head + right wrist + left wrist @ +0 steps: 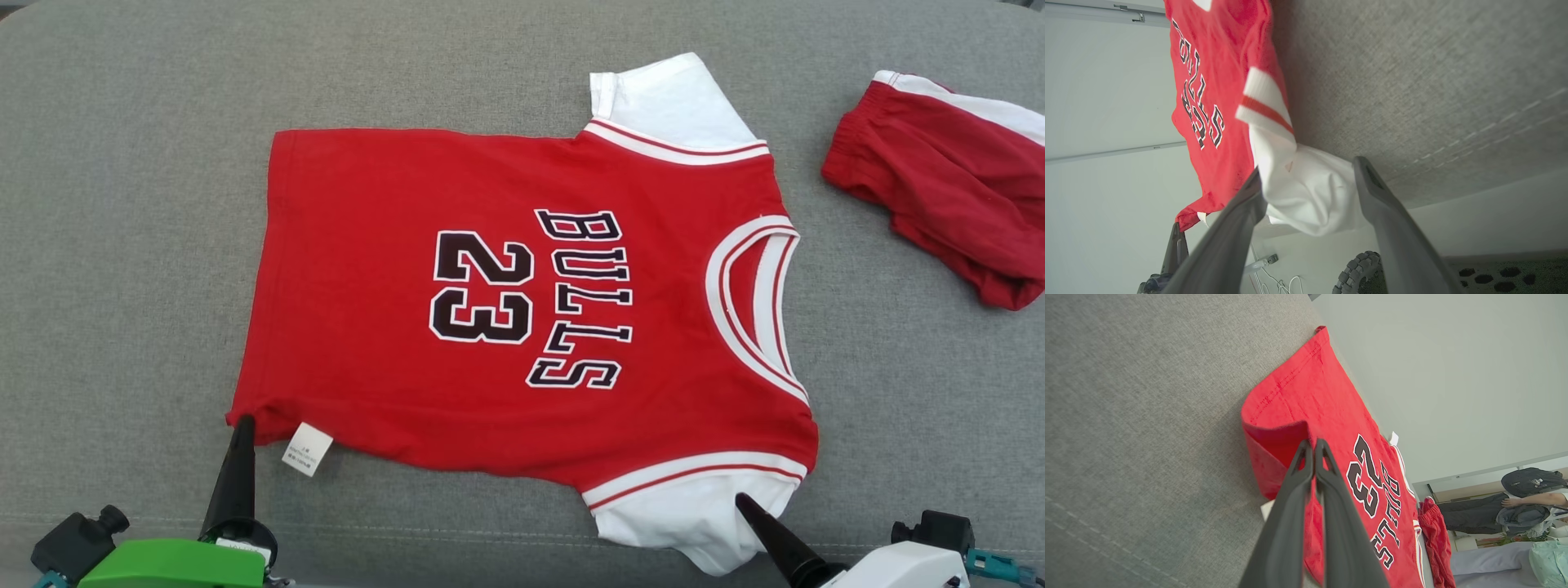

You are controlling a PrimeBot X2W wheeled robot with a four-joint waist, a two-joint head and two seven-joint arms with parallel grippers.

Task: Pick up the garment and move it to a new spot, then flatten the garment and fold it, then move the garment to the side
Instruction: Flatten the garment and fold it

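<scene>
Now | left tool (pixel 1314 443): pinched shut on the jersey (pixel 522 327) hem corner | right tool (pixel 1307 166): jaws spread wide, white sleeve (pixel 1306 196) between them

We see a red jersey (pixel 522 310) spread flat on grey fabric (pixel 122 245), neck to our right. Our left end effector (pixel 242 425) meets its near hem corner, just beside a white label (pixel 307 449). Our right end effector (pixel 747 502) touches the near white sleeve. Red shorts (pixel 947 180) lie apart, far right.
</scene>
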